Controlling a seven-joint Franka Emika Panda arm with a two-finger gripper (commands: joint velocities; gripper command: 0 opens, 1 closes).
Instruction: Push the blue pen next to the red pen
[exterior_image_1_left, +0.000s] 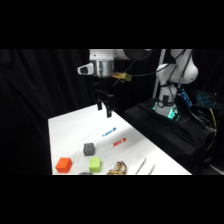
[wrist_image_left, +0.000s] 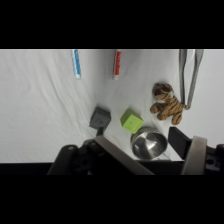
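The end effector hangs above the far part of the tabletop, touching nothing; its fingers are apart. The blue pen lies on the tabletop just below and in front of it. The red pen lies near the blue pen, roughly parallel, with a clear gap between them, as the wrist view also shows. The push seems not yet made: the end effector must descend beside the blue pen and slide it across that gap. The grey cube, green cube and orange cube sit nearer the camera.
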